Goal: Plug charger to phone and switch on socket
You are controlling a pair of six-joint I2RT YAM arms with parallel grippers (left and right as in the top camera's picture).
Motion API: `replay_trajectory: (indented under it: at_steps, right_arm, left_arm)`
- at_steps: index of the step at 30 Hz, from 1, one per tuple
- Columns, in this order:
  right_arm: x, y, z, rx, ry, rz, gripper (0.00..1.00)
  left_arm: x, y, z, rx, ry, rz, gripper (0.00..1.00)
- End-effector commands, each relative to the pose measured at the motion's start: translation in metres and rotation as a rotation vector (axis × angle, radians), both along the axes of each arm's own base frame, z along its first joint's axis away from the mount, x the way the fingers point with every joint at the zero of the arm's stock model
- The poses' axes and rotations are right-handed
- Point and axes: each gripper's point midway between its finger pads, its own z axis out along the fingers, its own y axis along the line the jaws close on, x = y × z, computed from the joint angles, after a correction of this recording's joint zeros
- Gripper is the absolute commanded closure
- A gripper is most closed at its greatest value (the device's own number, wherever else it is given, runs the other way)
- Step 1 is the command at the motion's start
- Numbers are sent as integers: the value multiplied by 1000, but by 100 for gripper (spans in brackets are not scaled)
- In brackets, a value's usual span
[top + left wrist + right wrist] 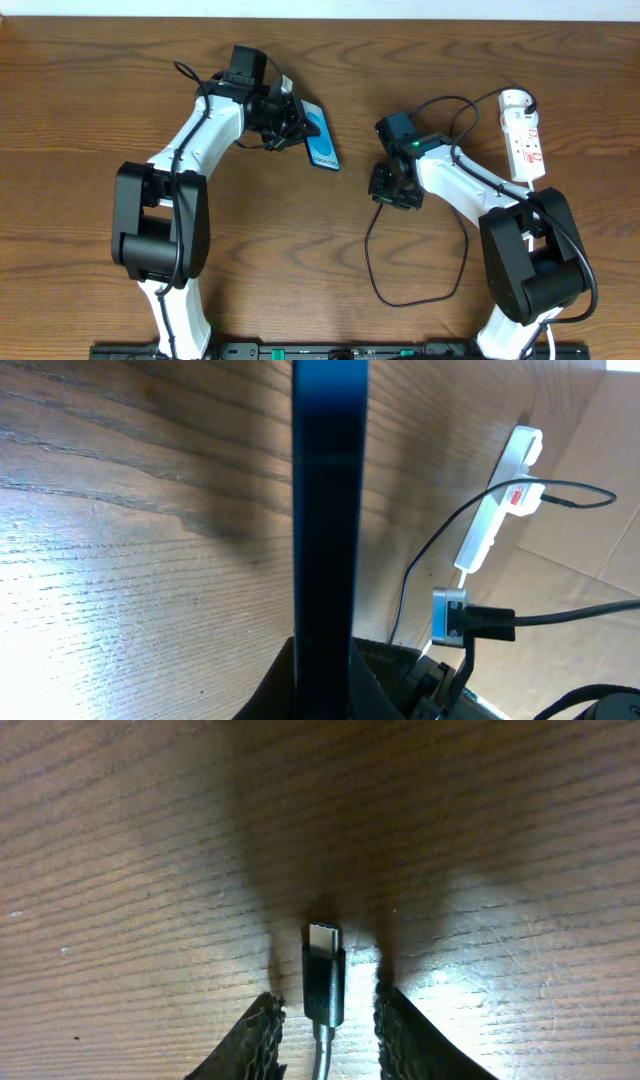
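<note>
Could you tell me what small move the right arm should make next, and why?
Probably close the right gripper on the charger's connector. The left gripper holds the phone, the tip lies ungripped ahead of the right gripper, and a gap separates them.

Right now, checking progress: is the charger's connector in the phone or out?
Out. The charger's connector tip shows bare between the fingers of the right gripper; the left gripper holds the phone apart from it.
</note>
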Motion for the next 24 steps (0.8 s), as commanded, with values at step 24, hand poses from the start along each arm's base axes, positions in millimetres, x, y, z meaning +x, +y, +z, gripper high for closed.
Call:
replay_trajectory:
  at_steps: [24]
  right_arm:
    - [-5, 6, 8, 107, 40, 14, 98]
  left_arm:
    - [-5, -30, 51, -261, -163, -184, 92]
